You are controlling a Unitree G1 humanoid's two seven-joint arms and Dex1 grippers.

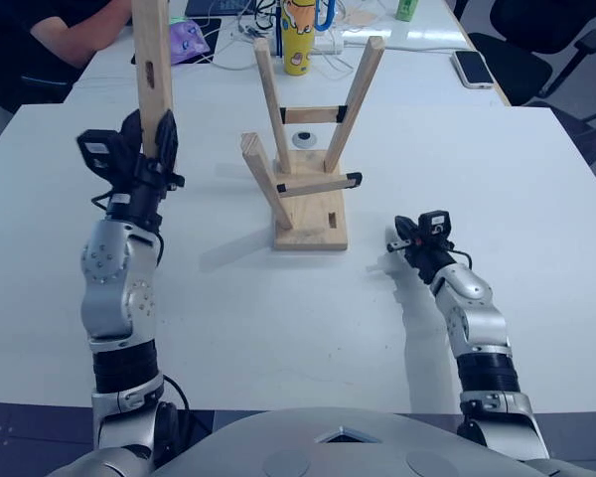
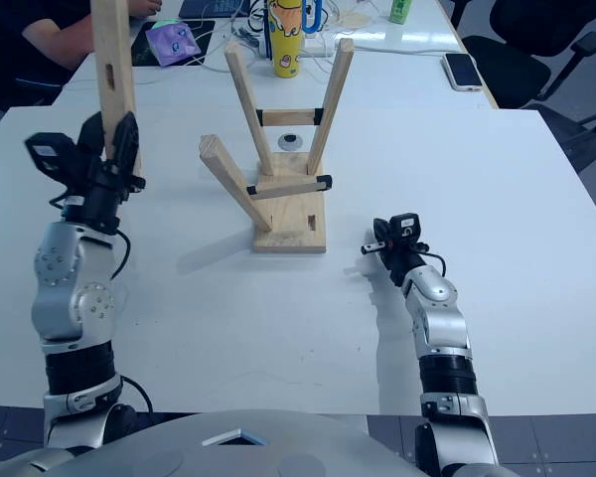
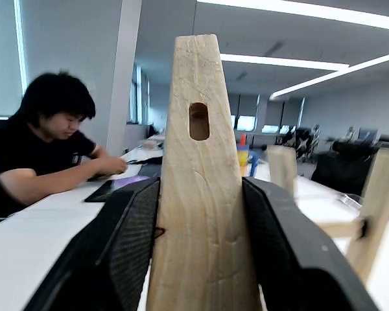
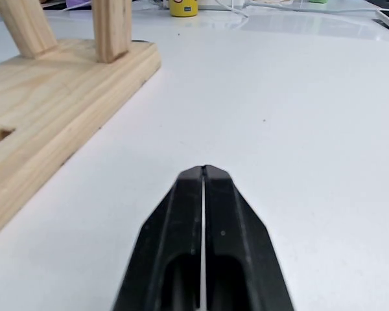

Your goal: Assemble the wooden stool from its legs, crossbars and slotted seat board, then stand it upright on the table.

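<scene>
Left gripper (image 1: pixel 151 139), upper left, is clamped on the loose upright leg (image 1: pixel 151 60); at centre the seat board (image 1: pixel 313 229) lies on the table (image 1: pixel 536 199) with three legs (image 1: pixel 363 89) fitted and one slot (image 1: pixel 332 216) open, so the leg should, by judgement, descend squarely there, steadied by the right gripper (image 1: pixel 397 241), right of centre, fingers together, empty.

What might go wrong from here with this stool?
The leg is held by its lower end in the left gripper, so it may tilt or slip on the way to the board. The board lies free, the right gripper shut beside it, so pushing the leg in may shift it.
</scene>
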